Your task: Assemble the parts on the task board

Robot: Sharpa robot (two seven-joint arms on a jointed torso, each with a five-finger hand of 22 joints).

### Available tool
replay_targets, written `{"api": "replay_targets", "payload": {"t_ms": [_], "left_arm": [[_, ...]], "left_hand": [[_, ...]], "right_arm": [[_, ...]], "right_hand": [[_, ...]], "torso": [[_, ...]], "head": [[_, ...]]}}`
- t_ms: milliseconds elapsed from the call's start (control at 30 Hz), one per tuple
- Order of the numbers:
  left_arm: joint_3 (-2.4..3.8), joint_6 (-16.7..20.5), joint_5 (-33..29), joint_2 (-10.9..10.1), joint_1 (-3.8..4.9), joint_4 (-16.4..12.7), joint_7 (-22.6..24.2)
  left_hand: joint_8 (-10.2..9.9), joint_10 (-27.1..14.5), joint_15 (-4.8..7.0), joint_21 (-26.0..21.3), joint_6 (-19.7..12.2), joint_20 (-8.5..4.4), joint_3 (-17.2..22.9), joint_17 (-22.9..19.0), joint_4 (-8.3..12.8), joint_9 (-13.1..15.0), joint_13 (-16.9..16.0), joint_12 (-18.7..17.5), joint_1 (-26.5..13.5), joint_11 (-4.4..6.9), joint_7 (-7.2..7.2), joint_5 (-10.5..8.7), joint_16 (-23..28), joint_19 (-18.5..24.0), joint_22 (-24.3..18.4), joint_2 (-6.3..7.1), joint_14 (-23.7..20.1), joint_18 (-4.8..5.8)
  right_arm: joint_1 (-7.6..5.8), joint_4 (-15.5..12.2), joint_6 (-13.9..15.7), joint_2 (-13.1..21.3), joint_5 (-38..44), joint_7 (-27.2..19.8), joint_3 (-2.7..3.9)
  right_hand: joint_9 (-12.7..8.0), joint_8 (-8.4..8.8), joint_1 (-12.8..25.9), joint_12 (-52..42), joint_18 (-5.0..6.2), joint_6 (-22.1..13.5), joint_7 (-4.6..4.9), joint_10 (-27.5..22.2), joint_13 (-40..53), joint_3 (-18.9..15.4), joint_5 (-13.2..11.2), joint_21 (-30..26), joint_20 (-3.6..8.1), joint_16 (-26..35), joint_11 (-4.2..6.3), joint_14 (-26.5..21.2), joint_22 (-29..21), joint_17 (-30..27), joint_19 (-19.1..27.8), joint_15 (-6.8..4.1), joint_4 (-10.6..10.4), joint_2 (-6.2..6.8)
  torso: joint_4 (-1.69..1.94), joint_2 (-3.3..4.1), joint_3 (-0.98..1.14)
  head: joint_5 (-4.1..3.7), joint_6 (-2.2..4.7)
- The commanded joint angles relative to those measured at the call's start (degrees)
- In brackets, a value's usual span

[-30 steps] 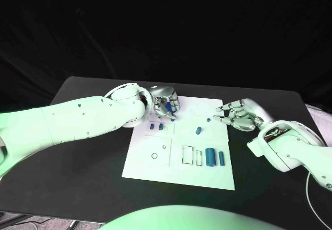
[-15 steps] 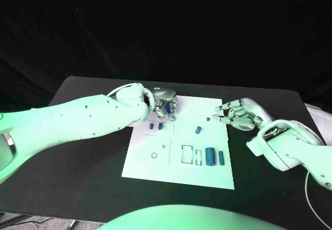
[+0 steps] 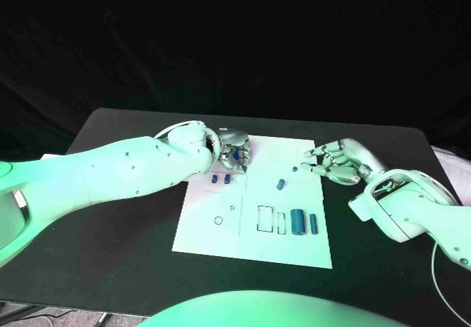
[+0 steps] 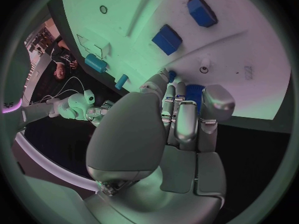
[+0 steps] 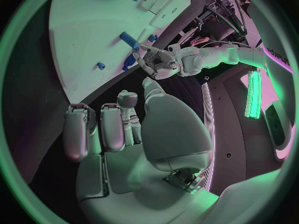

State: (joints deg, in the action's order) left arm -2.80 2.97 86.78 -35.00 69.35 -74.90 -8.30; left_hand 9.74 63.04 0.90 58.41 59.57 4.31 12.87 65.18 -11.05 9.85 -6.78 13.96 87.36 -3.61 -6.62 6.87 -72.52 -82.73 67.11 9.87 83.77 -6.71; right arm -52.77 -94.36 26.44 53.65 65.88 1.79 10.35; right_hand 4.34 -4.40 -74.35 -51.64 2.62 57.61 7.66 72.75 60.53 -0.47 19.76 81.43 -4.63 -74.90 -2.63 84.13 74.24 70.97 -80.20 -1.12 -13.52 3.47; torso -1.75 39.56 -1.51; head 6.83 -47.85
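Task board (image 3: 250, 225) lies mid-worktop (image 3: 128, 225). Left hand (image 3: 233, 151) reaches for a blue part (image 4: 194, 92) at the board's far-left corner, probably about to grasp it. Right hand (image 3: 333, 163) hovers empty at the board's right edge, fingers loosely curled.

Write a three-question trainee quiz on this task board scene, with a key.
1. True or false: the left hand holds a blue part.
2. The right hand is: A) pressing a part into the task board, B) holding nothing, beside the board's right edge, C) lifting the board.
3. Fill in: the two large blue parts lie near the board's ____ edge.

Key: 1 false; 2 B; 3 right.
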Motion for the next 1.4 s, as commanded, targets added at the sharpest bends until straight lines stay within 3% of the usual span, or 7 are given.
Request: {"api": "replay_targets", "payload": {"t_ms": [33,400,667,967,1200,1400], "left_arm": [[0.03,-1.15,0.43,0.4,-0.18,0.2,0.17],[0.04,-1.39,0.4,1.08,-0.54,0.84,-0.24],[0.04,-2.29,0.65,1.51,-0.7,1.29,-1.15],[0.06,-0.76,0.94,1.46,-0.76,1.05,-0.99],[0.49,1.49,-0.64,0.15,-0.77,-0.78,-0.4],[1.99,2.52,-5.77,-2.24,-0.61,-3.07,-0.12]], "left_hand": [[-0.28,0.65,0.39,0.69,0.58,0.11,0.6,-0.13,0.1,-0.13,0.19,-0.29,0.23,0.04,0.07,-0.15,0.01,-0.47,0.55,-0.7,2.14,0.74],[-1.1,2.13,0.49,2.17,1.56,0.0,3.31,-0.48,0.86,-0.73,0.98,-1.41,1.39,0.11,-0.23,-0.54,-0.38,-0.46,2.0,-1.68,2.09,0.96],[-1.48,4.41,0.65,3.48,3.3,-0.11,6.99,-0.5,2.84,-1.11,1.26,-2.14,2.88,0.25,-0.44,-1.04,-0.98,-0.39,3.31,-2.46,2.08,1.12],[-2.48,6.31,0.48,5.84,4.73,-0.04,11.61,-1.47,5.43,-1.74,1.38,-3.88,2.12,0.02,-0.93,-1.11,-1.16,-0.54,5.46,-1.71,1.91,1.5],[-3.27,7.13,0.35,6.58,5.37,0.07,14.14,-2.29,6.88,-2.15,1.37,-5.27,0.55,-0.07,-1.15,-1.16,-1.21,-0.47,6.29,-1.03,1.77,1.58],[-3.86,7.03,0.19,7.36,5.41,0.19,15.37,-3.2,7.5,-2.45,1.53,-6.37,-0.66,-0.24,-1.33,-1.2,-1.02,-0.61,6.98,-0.55,1.64,1.7]], "right_arm": [[0.04,-0.08,-0.35,-0.07,0.23,-0.52,0.01],[0.04,-0.1,-0.45,-0.08,0.23,-0.51,0.01],[0.04,-0.14,-0.52,-0.07,0.23,-0.5,0.01],[0.04,-0.16,-0.54,-0.1,0.23,-0.53,0.01],[0.04,-0.09,-0.54,-0.15,0.23,-0.58,0.01],[0.04,-0.08,-0.52,-0.11,0.23,-0.54,0.01]], "right_hand": [[0.04,-0.05,-0.23,-0.13,1.13,0.53,-0.02,-0.29,-0.1,-0.28,0.21,-0.23,-0.1,0.36,-0.05,2.1,-0.1,0.02,0.34,-0.43,0.04,-0.36],[0.04,-0.05,-0.23,-0.13,1.13,0.53,-0.02,-0.29,-0.1,-0.28,0.21,-0.23,-0.1,0.36,-0.05,2.1,-0.1,0.02,0.34,-0.43,0.04,-0.36],[0.04,-0.05,-0.29,-0.14,1.13,0.53,-0.02,-0.29,-0.1,-0.3,0.3,-0.22,-0.1,0.41,-0.04,2.1,-0.07,-0.03,0.32,-0.44,0.03,-0.41],[0.04,-0.05,-0.34,-0.18,1.12,0.54,-0.02,-0.29,-0.08,-0.32,0.4,-0.22,-0.1,0.37,-0.04,2.11,-0.07,0.03,0.32,-0.44,0.02,-0.45],[0.04,-0.05,-0.34,-0.18,1.12,0.54,-0.02,-0.29,-0.08,-0.32,0.4,-0.22,-0.1,0.37,-0.04,2.11,-0.07,0.03,0.32,-0.44,0.02,-0.45],[0.04,-0.05,-0.34,-0.18,1.12,0.54,-0.02,-0.29,-0.08,-0.32,0.4,-0.22,-0.1,0.37,-0.04,2.11,-0.07,0.03,0.32,-0.44,0.02,-0.45]], "torso": [[0.01,0.03,-0.02],[-0.01,-0.01,0.01],[-0.02,0.02,0.01],[-0.02,-0.05,0.03],[0.0,-0.08,0.04],[0.08,-0.09,0.05]], "head": [[-0.01,-0.04],[-0.04,-0.05],[-0.09,-0.14],[-0.14,-0.24],[-0.2,-0.08],[-0.3,0.23]]}}
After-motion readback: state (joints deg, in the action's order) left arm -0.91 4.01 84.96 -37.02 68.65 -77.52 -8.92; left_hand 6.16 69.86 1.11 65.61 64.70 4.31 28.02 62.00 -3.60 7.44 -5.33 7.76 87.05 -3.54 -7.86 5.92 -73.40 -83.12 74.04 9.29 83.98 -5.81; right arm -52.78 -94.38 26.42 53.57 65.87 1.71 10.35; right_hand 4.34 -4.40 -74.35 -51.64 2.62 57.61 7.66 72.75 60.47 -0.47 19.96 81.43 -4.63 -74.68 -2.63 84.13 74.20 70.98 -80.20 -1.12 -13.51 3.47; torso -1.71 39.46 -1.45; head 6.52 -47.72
